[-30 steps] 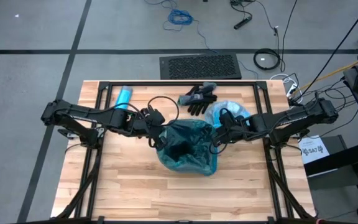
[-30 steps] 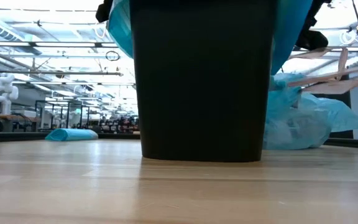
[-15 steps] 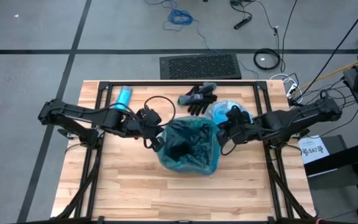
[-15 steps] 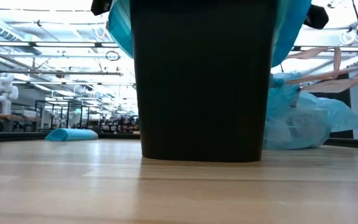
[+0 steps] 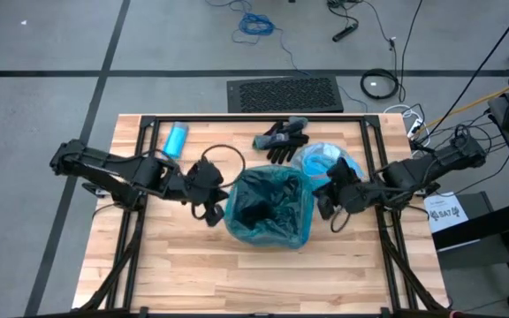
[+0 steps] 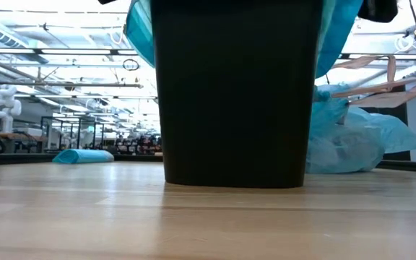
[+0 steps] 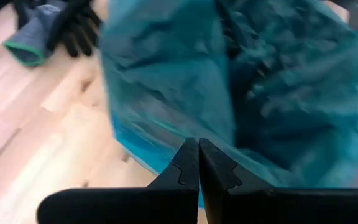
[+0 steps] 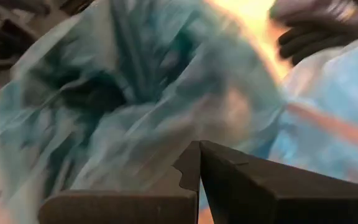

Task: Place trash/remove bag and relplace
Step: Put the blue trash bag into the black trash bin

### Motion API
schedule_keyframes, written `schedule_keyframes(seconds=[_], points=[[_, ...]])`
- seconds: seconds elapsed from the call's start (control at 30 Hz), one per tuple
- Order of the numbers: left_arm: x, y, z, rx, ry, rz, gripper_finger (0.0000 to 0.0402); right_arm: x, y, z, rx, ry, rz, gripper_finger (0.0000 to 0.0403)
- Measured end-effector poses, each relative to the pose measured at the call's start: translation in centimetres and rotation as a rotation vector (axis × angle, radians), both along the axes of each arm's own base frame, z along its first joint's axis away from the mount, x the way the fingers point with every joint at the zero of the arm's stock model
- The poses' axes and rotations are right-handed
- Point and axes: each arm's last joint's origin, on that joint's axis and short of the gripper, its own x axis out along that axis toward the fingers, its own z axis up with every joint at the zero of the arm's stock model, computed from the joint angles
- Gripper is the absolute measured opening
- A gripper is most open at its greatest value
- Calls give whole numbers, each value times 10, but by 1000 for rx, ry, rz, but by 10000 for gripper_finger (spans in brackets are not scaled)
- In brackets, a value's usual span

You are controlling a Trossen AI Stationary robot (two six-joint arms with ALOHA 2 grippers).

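Wooden table [image 5: 193,256] carries a black bin [image 6: 233,94] lined with a blue bag [image 5: 268,208] at its middle. Left gripper [image 5: 210,196] and right gripper [image 5: 328,199] flank it, fingers pressed together on nothing. Black gloves [image 5: 283,139] lie behind; no scraps visible.

Teal bag [image 5: 268,208] lining black bin [image 6: 233,94]

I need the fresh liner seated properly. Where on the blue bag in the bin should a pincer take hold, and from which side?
Probably the blue bag at its overhanging hem, where loose film drapes outside the black bin. Come in level from the bin's flanks, where the left pincer and right pincer sit shut, one on each side.
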Motion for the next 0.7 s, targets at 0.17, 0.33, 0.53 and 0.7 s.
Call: schedule_keyframes(seconds=[0.17,0.33,0.53,0.7], points=[[-7,-21,0,2,-12,-25,2,-10,22,1,55,-42,11,0],[-12,-36,0,-11,-21,-39,2,-12,47,-7,101,-62,-7,0],[-5,-46,-10,-12,8,-24,2,3,72,-22,103,-61,9,0],[4,-52,-21,-8,52,-39,2,14,77,-29,106,-71,3,0]])
